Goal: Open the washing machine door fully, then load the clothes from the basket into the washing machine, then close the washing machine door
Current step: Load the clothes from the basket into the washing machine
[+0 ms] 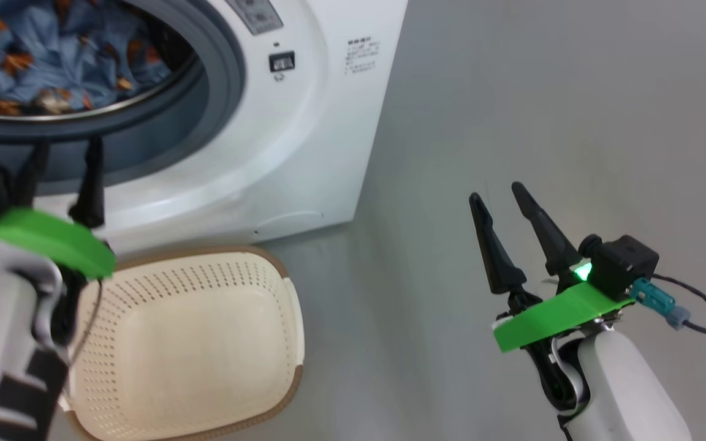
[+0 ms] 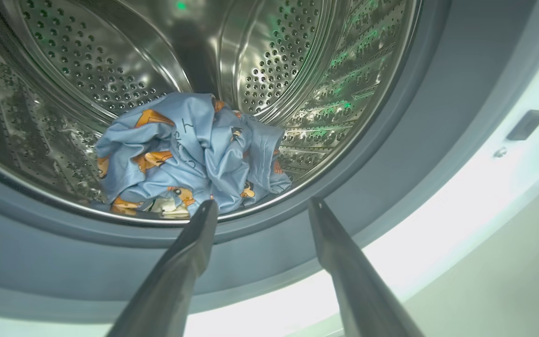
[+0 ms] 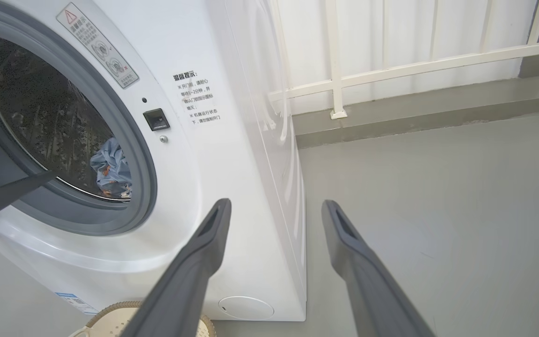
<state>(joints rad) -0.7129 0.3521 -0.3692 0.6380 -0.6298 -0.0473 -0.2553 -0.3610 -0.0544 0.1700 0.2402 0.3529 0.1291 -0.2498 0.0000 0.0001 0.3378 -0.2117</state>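
Blue printed clothes [image 2: 190,154] heaped inside the washing machine [image 1: 304,122]; basket [image 1: 292,306] empty just in front; left gripper [image 2: 262,206] spread apart at its mouth, holding nothing; right gripper [image 1: 496,193] apart too, aside; loading seemingly done; next, swinging the door shut.

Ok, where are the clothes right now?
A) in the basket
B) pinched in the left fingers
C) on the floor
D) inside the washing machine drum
D: the clothes lie bunched at the bottom of the drum. The basket shows its bare cream bottom, and the left fingers stand apart with nothing between them.
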